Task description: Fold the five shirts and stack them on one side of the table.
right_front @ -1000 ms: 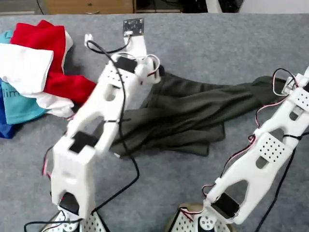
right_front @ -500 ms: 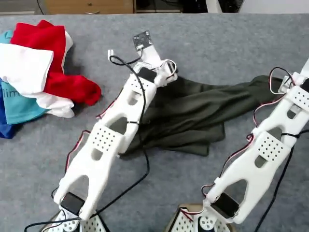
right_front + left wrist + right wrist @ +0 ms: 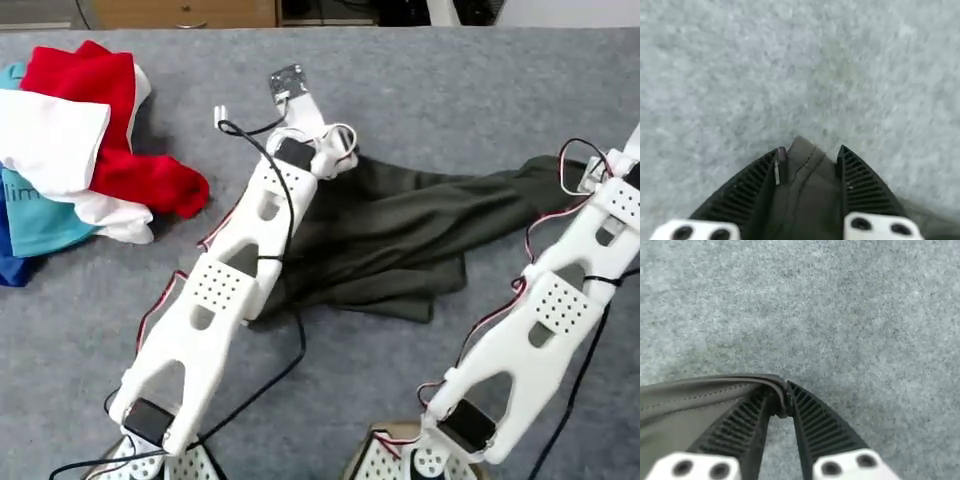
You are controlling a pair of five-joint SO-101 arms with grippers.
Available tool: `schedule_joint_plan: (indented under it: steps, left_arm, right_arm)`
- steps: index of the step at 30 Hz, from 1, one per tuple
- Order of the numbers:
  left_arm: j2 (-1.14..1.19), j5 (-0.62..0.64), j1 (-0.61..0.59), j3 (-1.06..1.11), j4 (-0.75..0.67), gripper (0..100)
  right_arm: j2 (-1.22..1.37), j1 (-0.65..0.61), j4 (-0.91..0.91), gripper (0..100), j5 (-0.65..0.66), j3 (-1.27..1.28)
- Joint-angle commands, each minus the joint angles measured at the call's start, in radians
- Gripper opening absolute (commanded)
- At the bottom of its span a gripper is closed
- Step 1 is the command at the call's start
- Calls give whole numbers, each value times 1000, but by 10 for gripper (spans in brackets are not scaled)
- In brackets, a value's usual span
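Left jaws: still part open, closing around a corner of the olive shirt [image 3: 400, 228]. Right jaws: pinched almost shut on a stitched edge of the same shirt.

The shirt lies rumpled on the grey surface [image 3: 480, 80]. Its long axis runs crosswise from one gripper to the other, and its near side is doubled over.

The left arm [image 3: 230, 290] lies across the shirt's left portion. Each arm is already at its own end.

The pile of remaining shirts [image 3: 70, 130] (red, white, teal, blue) sits well apart, at the far left.

Judgement: any fold must be drawn along that crosswise axis, and the left arm's body may snag the cloth.
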Motion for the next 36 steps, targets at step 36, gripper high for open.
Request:
schedule_joint_plan:
  steps: [36]
  left_arm:
    - [-24,-153,-20,-210,203,154]
  right_arm:
    - [-21,-12,5,2,44,-64]
